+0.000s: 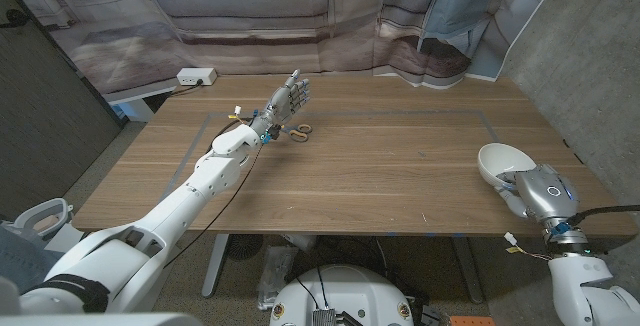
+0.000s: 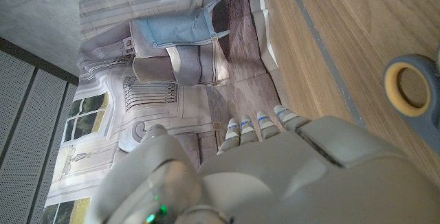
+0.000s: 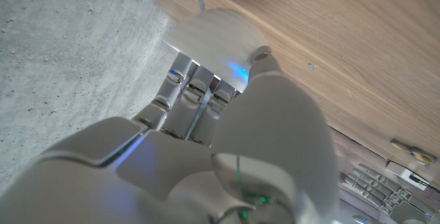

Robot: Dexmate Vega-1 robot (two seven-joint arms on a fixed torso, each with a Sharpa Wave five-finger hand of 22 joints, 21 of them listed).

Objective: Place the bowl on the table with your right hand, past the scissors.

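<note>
Bowl (image 1: pixel 500 162) sits in my right hand (image 1: pixel 535 191), fingers wrapped on its rim, at the table's (image 1: pixel 400 166) right edge near the front corner. I judge this the carry: next I must set it down here and let go, clear of the scissors (image 1: pixel 296 132), which lie toward the far-left part. My left hand (image 1: pixel 288 97) stands spread beside them, holding nothing. My left wrist view shows a scissor handle ring (image 2: pixel 411 90) close up; my right wrist view shows fingers (image 3: pixel 189 93) under the rim.

The broad, wood-grain brown counter (image 1: pixel 400 166) carries a thin, pale taped rectangle outline (image 1: pixel 420 113) marked across its top. A pair of scissors with tan ring handles (image 1: pixel 298 132) lies flat on the wood toward the far left part, inside that outline.
</note>
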